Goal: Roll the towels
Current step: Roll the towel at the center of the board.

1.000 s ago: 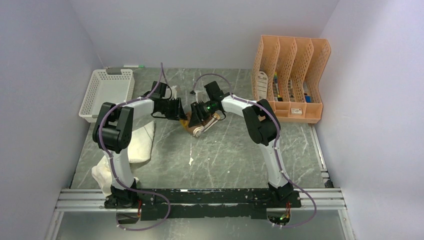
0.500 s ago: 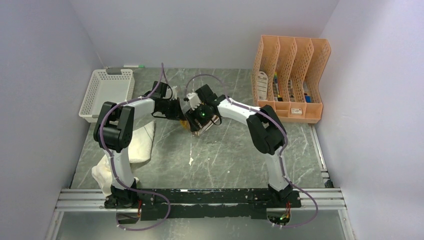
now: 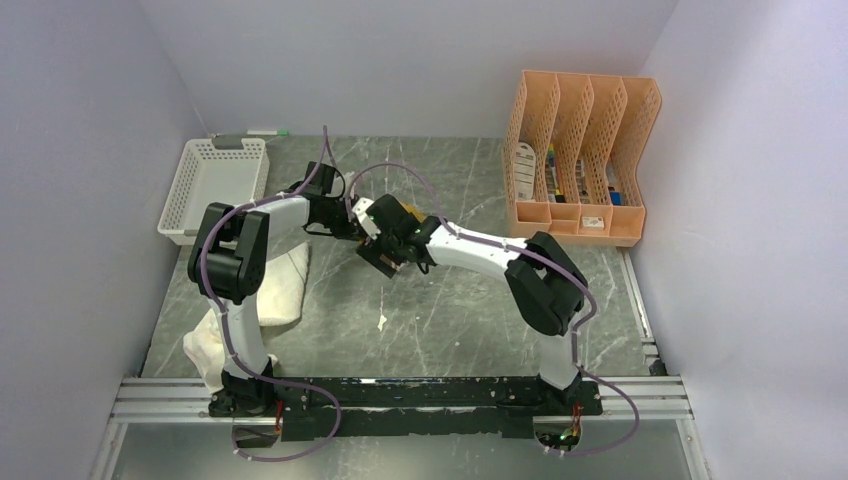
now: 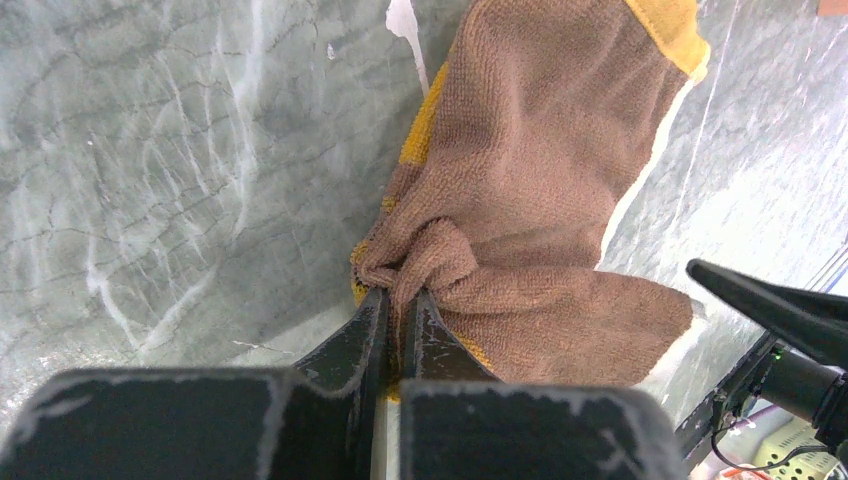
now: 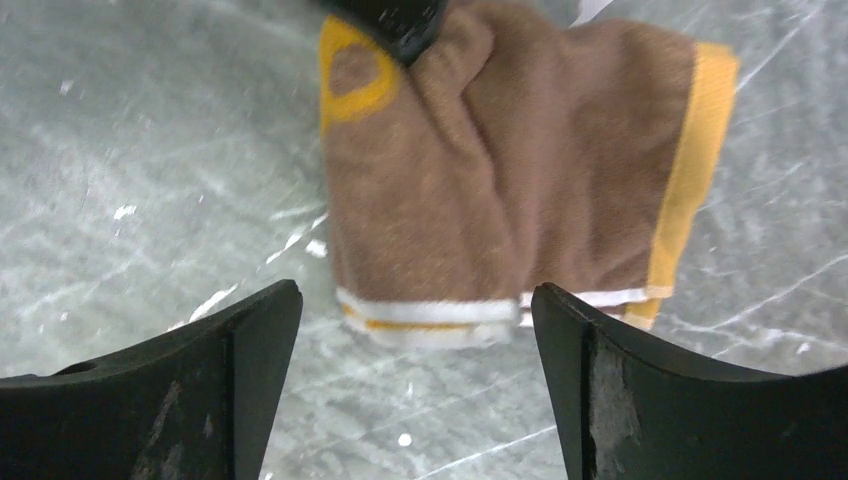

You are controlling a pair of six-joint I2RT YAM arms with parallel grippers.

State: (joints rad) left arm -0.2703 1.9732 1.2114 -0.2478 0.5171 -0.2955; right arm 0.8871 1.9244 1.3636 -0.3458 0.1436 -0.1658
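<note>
Cream terry cloth lies nearest: the cream towel is crumpled at the near left of the table, partly hidden under the left arm and untouched.

Further in, at the middle of the table, lies the brown and mustard towel, folded into a rough rectangle. The left gripper is pressed together on a bunched fold at one end of it, so the cloth puckers around the fingertips. The right gripper is spread wide and hangs above the opposite, pale edge, holding nothing.

I judge both towels to be light, soft and limp, with no stiffness of their own. A pinch lifts only the layers it catches, and the rest sags or drags. The thick hem seems the best place to hold, taken through all the layers near a corner. A loose roll will probably open again.

The table is smooth grey-green stone with pale veins and some white specks, so the cloth may slide on it rather than turn over.

At the far left stands a white basket, at the far right a peach file rack. Plain pale walls close the three sides.
</note>
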